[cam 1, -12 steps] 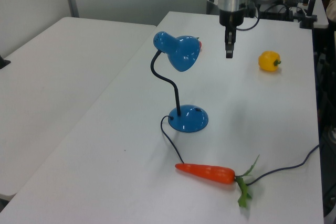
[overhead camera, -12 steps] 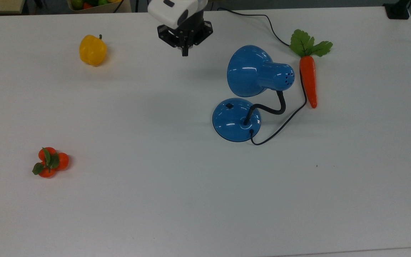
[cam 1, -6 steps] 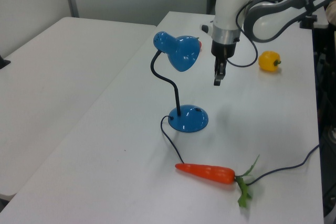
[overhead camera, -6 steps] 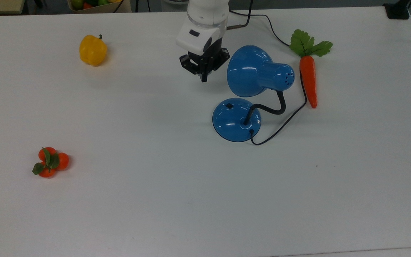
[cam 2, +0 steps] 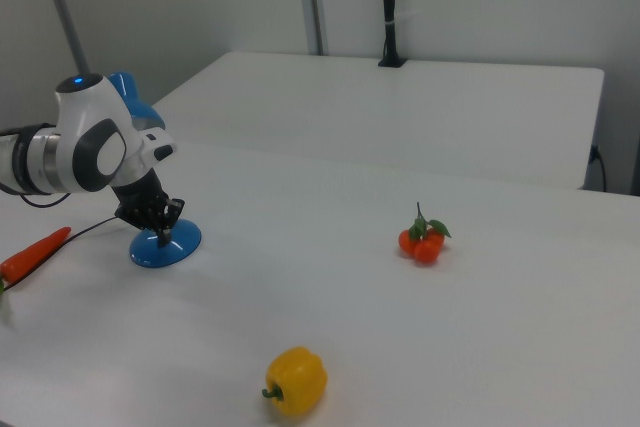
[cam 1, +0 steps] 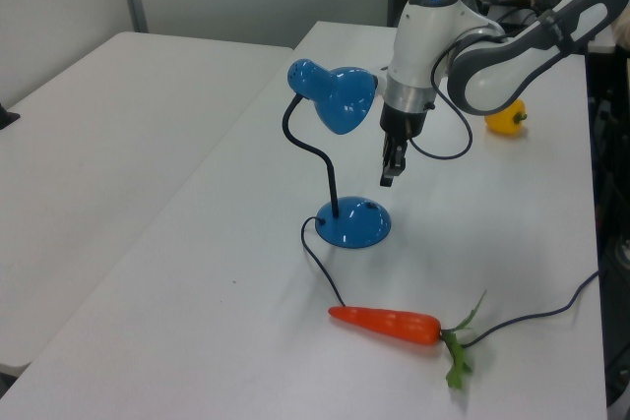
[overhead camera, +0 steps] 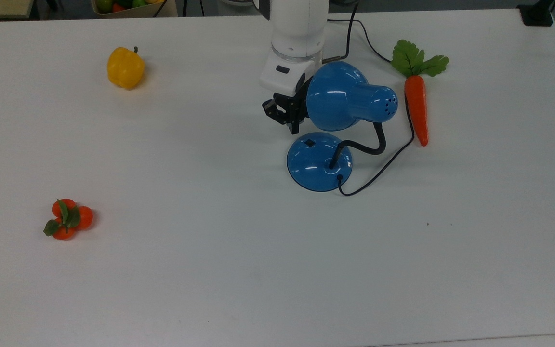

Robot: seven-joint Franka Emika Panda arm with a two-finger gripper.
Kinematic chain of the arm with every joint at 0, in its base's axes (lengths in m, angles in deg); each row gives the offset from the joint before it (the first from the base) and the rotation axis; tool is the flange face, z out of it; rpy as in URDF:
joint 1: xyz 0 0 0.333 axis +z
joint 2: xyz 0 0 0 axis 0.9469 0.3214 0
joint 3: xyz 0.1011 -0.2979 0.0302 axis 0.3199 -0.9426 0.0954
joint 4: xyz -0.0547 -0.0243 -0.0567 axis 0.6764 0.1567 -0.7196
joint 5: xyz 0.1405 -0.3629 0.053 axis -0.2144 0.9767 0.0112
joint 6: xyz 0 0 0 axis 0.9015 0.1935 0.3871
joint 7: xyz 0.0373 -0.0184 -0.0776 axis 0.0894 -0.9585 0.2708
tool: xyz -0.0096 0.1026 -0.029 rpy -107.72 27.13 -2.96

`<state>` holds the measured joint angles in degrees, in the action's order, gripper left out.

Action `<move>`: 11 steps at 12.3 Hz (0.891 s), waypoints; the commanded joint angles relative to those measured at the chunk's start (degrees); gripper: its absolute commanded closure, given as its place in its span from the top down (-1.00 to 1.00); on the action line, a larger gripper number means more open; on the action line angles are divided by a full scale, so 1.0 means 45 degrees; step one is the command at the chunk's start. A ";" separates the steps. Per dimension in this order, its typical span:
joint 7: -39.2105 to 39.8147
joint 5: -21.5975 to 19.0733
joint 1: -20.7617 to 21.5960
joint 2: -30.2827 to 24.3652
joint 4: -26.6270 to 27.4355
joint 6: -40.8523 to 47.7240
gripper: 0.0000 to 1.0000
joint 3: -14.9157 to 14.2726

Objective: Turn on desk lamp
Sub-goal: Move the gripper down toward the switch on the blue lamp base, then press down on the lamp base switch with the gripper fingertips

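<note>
The desk lamp stands right of centre in the top view: a glossy blue bell shade [overhead camera: 340, 96], a black bendy neck [overhead camera: 371, 147], and a round blue base [overhead camera: 318, 164] with a small black switch [overhead camera: 310, 142]. My gripper [overhead camera: 294, 129] is shut and points down beside the shade's left rim, just up and left of the switch. The left view has the gripper [cam 1: 387, 180] hanging a short way above the base [cam 1: 354, 224], next to the shade [cam 1: 340, 97]. From the right view the gripper [cam 2: 165, 234] sits low over the base [cam 2: 170, 246].
A carrot [overhead camera: 417, 108] lies to the right of the lamp in the top view, with the black cord [overhead camera: 383, 166] looping past it. A yellow pepper [overhead camera: 125, 67] sits at the top view's upper left. A cluster of small orange fruits [overhead camera: 68, 219] lies at its lower left.
The arm has come from the table's far edge toward the lamp, and the shut gripper has dropped from higher up to just above the base near the switch. The lamp has not moved.
</note>
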<state>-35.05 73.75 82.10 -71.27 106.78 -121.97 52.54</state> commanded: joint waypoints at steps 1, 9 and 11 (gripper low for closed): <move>0.0318 -0.0183 -0.0007 0.0336 -0.0025 -0.1033 -1.00 0.0135; 0.0318 -0.0163 0.0012 0.0707 -0.0045 -0.1621 -1.00 0.0311; 0.0298 -0.0183 -0.0007 0.0708 -0.0045 -0.1641 -1.00 0.0447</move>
<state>-35.05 73.75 82.09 -68.50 106.74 -127.81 53.80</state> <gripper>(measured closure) 0.991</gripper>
